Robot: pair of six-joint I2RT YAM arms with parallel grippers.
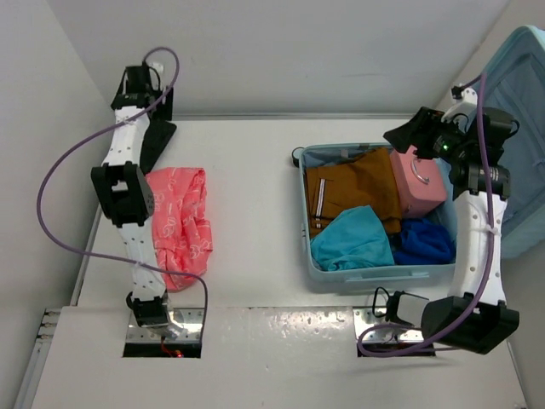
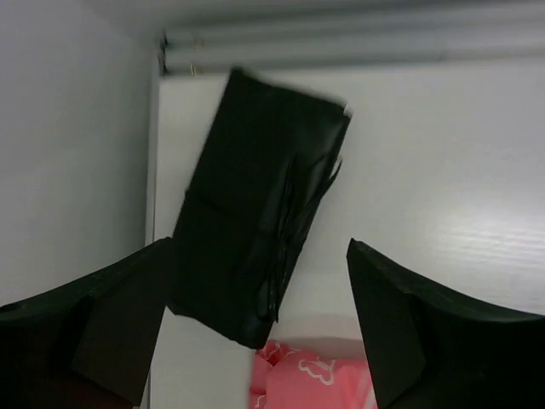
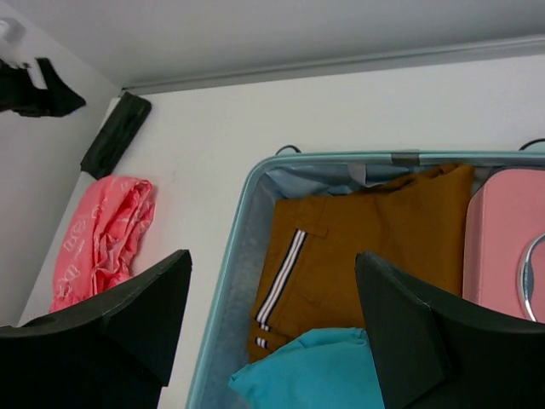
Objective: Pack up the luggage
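I'm hovering L gripper (image 2: 258,247), jaws apart, over folded black garment (image 2: 255,196) at table's 11 o'clock. R gripper (image 3: 272,256) is gaping empty above luggage (image 1: 375,274). Next is prob needing descent + pinch.

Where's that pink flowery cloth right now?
In the overhead view, the pink cloth lies at the left of the table, outside the luggage, beside the left arm and just nearer than the black folded item.

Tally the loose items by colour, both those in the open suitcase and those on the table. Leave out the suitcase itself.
Pink: 2 (small case, patterned cloth)
Brown: 1 (trousers)
Turquoise: 1 (garment)
Dark blue: 1 (garment)
Black: 1 (folded item)
Total: 6, four in the luggage, two on the table
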